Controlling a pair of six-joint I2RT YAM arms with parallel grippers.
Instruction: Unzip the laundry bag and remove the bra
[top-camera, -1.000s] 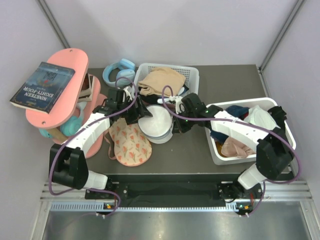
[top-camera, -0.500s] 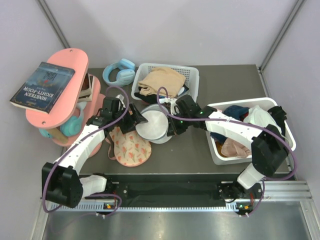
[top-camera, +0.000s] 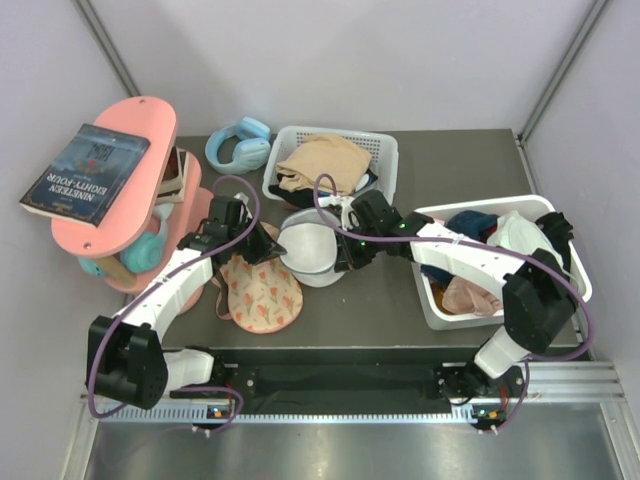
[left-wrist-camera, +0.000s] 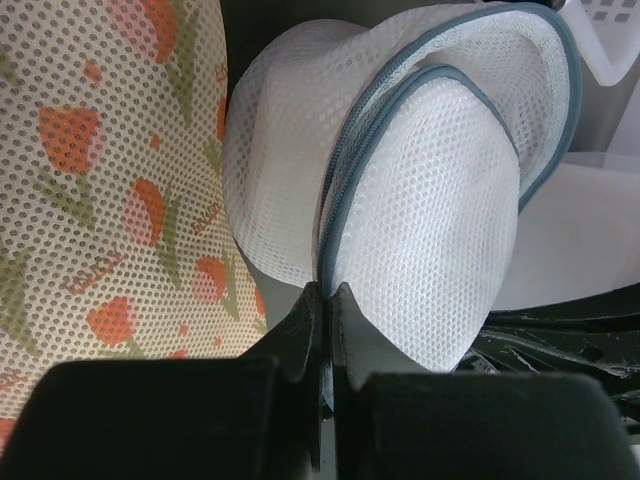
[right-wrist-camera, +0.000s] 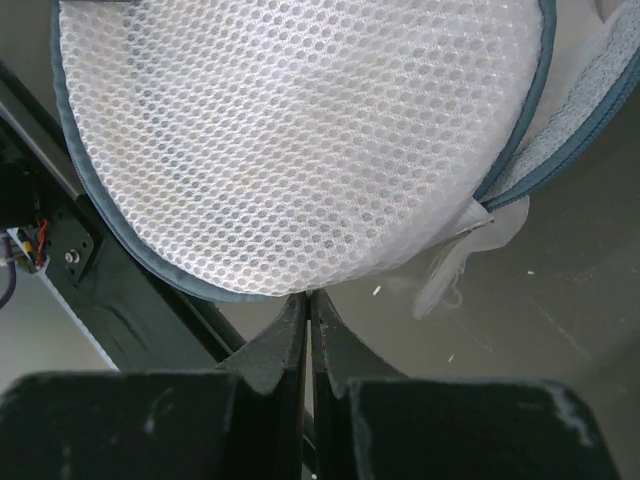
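Laundry bag (top-camera: 308, 250) sits between left claw (left-wrist-camera: 322, 300) and right claw (right-wrist-camera: 308, 300) — each clamped on its zip rim.

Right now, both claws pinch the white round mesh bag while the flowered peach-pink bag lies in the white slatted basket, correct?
No: the top view shows the flowered peach-pink bag on the dark table beside the mesh bag. Left gripper and right gripper do pinch it.
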